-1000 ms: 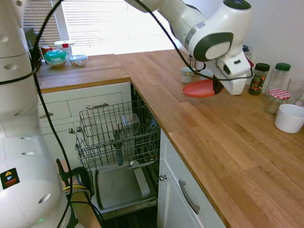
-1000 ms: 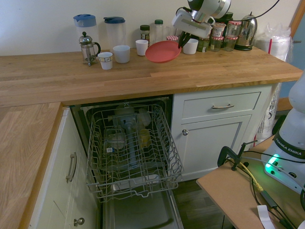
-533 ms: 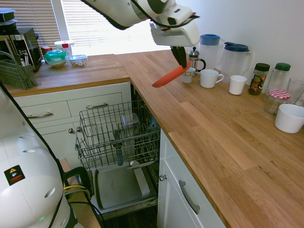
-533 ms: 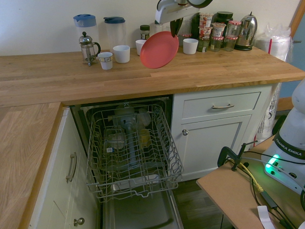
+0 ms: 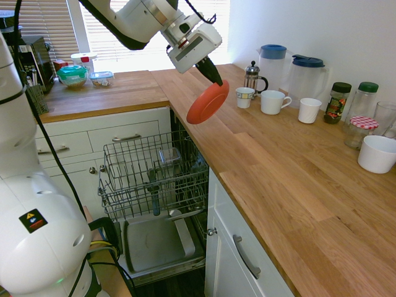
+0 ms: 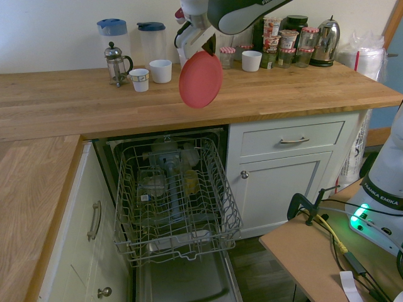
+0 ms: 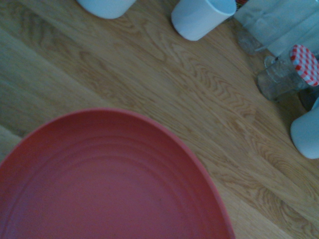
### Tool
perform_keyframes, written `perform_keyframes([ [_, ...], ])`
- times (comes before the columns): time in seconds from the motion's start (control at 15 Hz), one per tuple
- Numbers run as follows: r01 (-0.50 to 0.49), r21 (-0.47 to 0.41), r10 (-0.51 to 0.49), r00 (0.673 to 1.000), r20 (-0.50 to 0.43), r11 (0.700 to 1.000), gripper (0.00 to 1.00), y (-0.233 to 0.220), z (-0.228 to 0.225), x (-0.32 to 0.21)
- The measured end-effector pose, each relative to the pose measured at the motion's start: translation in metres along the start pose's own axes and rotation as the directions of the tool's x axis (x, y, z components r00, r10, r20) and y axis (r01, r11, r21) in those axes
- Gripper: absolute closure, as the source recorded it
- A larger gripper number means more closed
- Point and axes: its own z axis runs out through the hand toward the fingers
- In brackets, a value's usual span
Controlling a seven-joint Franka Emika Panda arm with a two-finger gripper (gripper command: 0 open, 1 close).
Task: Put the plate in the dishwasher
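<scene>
above the wooden counter, closed fingers pinch the plate

Bright window glare behind; wrist view dim, slightly soft.

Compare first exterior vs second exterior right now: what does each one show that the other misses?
First exterior only: window blinds, a teal-lidded container on the side counter, and the large white bowl.
Second exterior only: the steel kettle, the red-lidded jars beside it, and the cupboard door beside the dishwasher.
Both: the claw shut on the plate, tilted above the counter edge, the pulled-out rack below.
</scene>
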Motion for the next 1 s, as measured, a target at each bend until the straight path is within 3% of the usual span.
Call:
perform_keyframes([
  [0.13, 0.018, -0.012, -0.019, 1.000, -0.010, 1.000, 1.00, -0.004, 0.001, -0.006],
  [0.27, 0.065, -0.026, -0.067, 0.994, -0.081, 0.998, 1.00, -0.013, -0.010, -0.013],
  [0.53, 0.211, -0.059, -0.219, 0.947, -0.236, 0.976, 1.00, -0.055, -0.069, -0.071],
  [0.73, 0.376, -0.083, -0.382, 0.865, -0.325, 0.923, 1.00, -0.085, -0.094, -0.134],
  [1.0, 0.582, -0.120, -0.572, 0.704, -0.421, 0.804, 1.00, -0.115, -0.107, -0.209],
])
